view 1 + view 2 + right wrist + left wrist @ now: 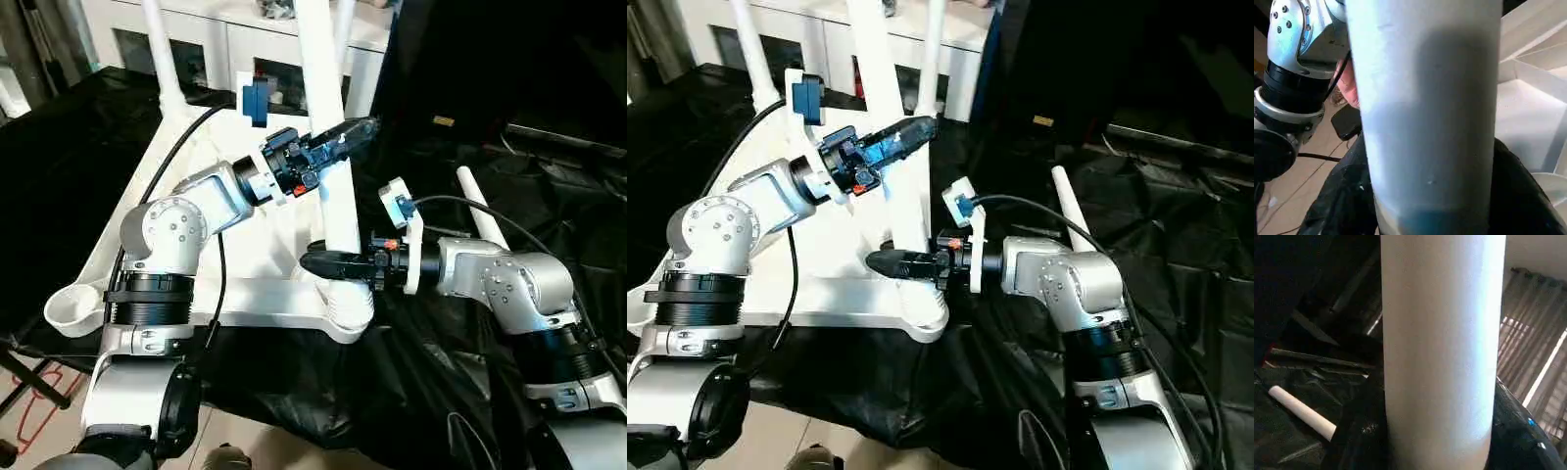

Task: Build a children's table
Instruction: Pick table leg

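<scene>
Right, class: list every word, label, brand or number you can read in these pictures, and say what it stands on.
None can be read.
Yellow tag on the dark background: too small to read.
Table leg, left gripper, right gripper: no lettering.

Upright leg (328,147) blocks the way between both hands, seemingly.

One white table top (245,245), upside down; four white legs: three upright (328,147) (162,59) (345,29), one lying loose (485,211). Two pincers (328,147) (328,262).
</scene>
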You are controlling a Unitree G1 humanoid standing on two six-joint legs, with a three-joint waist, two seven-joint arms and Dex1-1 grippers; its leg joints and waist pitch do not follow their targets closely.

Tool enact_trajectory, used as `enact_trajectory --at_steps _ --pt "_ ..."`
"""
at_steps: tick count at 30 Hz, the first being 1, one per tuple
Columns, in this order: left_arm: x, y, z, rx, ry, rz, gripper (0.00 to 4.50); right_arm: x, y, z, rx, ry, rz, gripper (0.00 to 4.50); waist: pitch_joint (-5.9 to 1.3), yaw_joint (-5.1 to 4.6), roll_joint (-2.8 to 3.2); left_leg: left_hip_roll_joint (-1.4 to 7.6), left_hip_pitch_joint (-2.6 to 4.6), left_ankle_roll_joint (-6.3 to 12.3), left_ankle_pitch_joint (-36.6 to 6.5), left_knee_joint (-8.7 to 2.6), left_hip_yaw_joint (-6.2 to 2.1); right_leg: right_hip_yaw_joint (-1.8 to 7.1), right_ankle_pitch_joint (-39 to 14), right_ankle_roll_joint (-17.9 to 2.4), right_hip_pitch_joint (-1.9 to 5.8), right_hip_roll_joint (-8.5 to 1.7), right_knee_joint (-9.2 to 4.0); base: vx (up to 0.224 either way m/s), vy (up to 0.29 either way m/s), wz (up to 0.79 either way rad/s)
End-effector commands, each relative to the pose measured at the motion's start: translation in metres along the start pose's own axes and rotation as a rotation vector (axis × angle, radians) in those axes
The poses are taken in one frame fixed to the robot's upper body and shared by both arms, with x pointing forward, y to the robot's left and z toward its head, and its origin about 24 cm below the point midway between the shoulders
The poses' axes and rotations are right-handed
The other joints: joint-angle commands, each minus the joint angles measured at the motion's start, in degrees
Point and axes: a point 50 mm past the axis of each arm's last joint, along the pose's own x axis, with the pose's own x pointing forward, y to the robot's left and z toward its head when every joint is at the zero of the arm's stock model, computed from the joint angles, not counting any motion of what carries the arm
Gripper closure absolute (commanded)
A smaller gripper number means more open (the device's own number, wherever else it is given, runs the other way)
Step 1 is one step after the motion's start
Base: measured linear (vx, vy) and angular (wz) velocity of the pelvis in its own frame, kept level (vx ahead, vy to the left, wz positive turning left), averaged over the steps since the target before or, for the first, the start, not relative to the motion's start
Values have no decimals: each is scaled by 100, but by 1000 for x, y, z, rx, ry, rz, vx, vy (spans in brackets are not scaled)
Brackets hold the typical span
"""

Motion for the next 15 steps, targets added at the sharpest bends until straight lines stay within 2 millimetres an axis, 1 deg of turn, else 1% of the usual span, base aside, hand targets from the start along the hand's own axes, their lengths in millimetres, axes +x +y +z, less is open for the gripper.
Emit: enact_trajectory --at_steps 1,2,4,5,6,7,8,9,10,11,12,13,14,15 --pt "2 0 4 25 -3 24 214 -3 -6 5 -19 0 -69 245 -452 -19 89 72 66 -286 -949 -360 -11 319 -1121 -592 334 -469 -447 0 0 0" --pt "3 4 4 24 -10 69 200 -2 -7 6 -25 -10 -90 247 -450 -23 87 70 67 -294 -969 -360 -12 317 -1148 -587 335 -467 -451 0 0 0" --pt "2 7 4 60 -2 113 200 0 -8 10 -38 -38 -127 249 -444 -28 86 76 68 -309 -986 -372 -18 323 -1187 -536 330 -469 -465 0 0 0" --pt "2 9 2 98 10 162 192 1 -10 13 -47 -64 -160 252 -457 -29 101 75 75 -333 -975 -371 -21 321 -1188 -523 330 -476 -456 0 0 0" --pt "1 11 0 120 22 207 180 2 -10 14 -55 -79 -171 253 -456 -44 94 76 73 -353 -985 -372 -20 320 -1167 -517 326 -474 -455 0 0 0" --pt "0 14 -2 154 42 272 168 3 -10 16 -59 -99 -186 255 -459 -35 109 91 83 -372 -1009 -379 -28 325 -1119 -510 327 -477 -452 0 0 0" --pt "-1 16 -7 176 65 326 168 3 -9 19 -63 -119 -194 256 -452 -45 106 94 79 -386 -1031 -385 -32 326 -1107 -505 327 -475 -442 0 0 0" --pt "-1 16 -7 176 66 327 168 3 -9 19 -63 -119 -194 256 -458 -39 109 95 93 -388 -1037 -382 -29 323 -1096 -505 325 -479 -444 0 0 0" --pt "-1 16 -8 177 69 330 168 3 -9 19 -63 -121 -195 256 -457 -42 104 86 85 -384 -1021 -380 -27 322 -1077 -506 331 -473 -443 0 0 0" --pt "-1 16 -12 175 81 341 168 4 -9 19 -62 -130 -193 258 -461 -32 120 80 76 -384 -983 -377 -27 325 -1023 -511 341 -475 -435 0 0 0" --pt "-1 14 -19 164 93 354 168 6 -9 19 -61 -138 -192 259 -467 -38 109 89 69 -386 -954 -375 -27 326 -906 -550 349 -480 -416 0 0 0" --pt "-1 14 -19 164 93 354 168 6 -9 19 -61 -138 -192 259 -459 -43 106 87 61 -372 -967 -372 -21 326 -864 -596 344 -483 -418 0 0 0" --pt "-3 14 -25 153 108 364 168 8 -10 18 -64 -133 -198 259 -459 -48 75 74 64 -352 -956 -366 -8 326 -894 -589 341 -472 -431 0 0 0" --pt "-3 14 -27 155 113 370 168 8 -10 18 -65 -130 -198 259 -462 -41 99 77 66 -345 -923 -365 -14 328 -872 -608 340 -472 -419 0 0 0"
